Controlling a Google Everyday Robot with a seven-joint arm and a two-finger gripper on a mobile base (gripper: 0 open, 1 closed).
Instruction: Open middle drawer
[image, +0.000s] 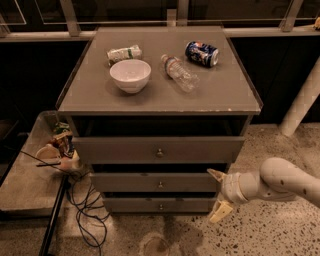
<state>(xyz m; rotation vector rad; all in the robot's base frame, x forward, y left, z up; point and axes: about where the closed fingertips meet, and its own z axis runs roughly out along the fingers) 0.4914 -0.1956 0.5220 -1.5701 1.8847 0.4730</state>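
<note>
Right now the robot's white two-fingered hand (218, 194) hangs spread and empty just off the right end of the grey wooden middle drawer (130, 183), so it ought to slide left to the small round knob (160, 185), pinch it squarely and pull straight out.

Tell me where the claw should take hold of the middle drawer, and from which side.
Grip the small round knob centred on the front of the middle drawer, coming straight in from the front: the flat panel offers nothing else. The claw, open, sits off the drawer's right edge.
</note>
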